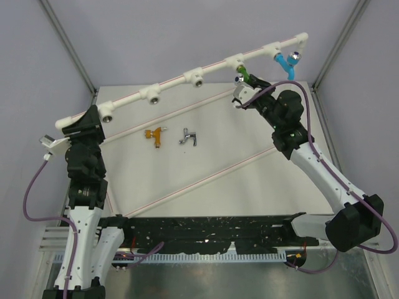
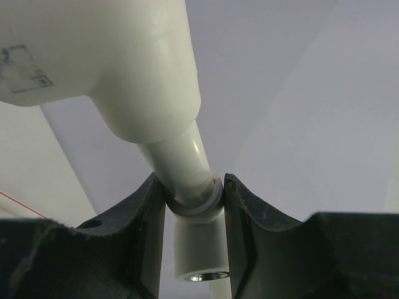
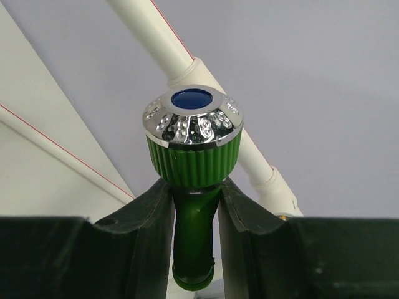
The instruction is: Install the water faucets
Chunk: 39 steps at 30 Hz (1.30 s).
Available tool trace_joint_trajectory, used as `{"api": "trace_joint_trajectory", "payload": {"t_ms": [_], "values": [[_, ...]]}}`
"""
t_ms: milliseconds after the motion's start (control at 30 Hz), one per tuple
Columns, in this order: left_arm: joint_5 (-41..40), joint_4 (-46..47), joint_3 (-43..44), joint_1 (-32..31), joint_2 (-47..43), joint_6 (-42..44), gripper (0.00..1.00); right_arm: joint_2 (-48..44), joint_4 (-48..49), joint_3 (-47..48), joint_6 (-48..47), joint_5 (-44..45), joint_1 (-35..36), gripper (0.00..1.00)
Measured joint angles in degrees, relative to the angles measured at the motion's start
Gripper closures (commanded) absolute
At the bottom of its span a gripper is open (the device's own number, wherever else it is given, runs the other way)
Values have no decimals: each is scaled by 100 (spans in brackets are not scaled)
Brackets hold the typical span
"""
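White pipe [image 1: 174, 84] crosses the top view from mid-left to upper right. A blue faucet [image 1: 287, 62] hangs from a fitting near its upper-right end. Just left of it a green faucet [image 1: 244, 75] sits at the next fitting, with the right gripper [image 1: 242, 87] on it. The left gripper [image 1: 92, 118] is at the pipe's far left end. On the table [image 1: 262, 174], left of centre, an orange-gold faucet [image 1: 156, 134] and a silver faucet [image 1: 189, 137] lie near each other, well apart from both arms.

Left wrist view: the black fingers [image 2: 143, 230] are clamped on the pipe just below a thick white joint [image 2: 93, 56]. A socket [image 2: 201, 265] shows at the bottom edge between them.

Right wrist view: the fingers grip the green faucet's stem under its ribbed collar. Its chrome cap [image 3: 192, 121] with a blue centre sits mid-frame, and the pipe runs behind from the top to the lower right. I cannot tell whether the stem is seated in a socket.
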Motion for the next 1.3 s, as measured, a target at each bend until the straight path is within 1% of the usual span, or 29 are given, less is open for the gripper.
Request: {"api": "trace_joint_trajectory", "payload": {"t_ms": [200,333,567,800,1033,1300], "values": [[-13,2,0,0,-2,2,100,-4,173,0,789,17,-9,95],[-17,2,0,0,-4,2,100,-4,315,0,1611,94,-20,95],[-17,4,0,0,-4,2,100,-4,658,-76,3320,363,-39,95],[-17,4,0,-4,-4,0,100,-4,970,-195,5158,809,-37,95],[-13,2,0,-11,-4,2,100,-17,1392,-435,6800,1530,90,95],[-17,0,0,-20,-4,-2,100,-15,1561,-531,8024,2201,251,95]]}}
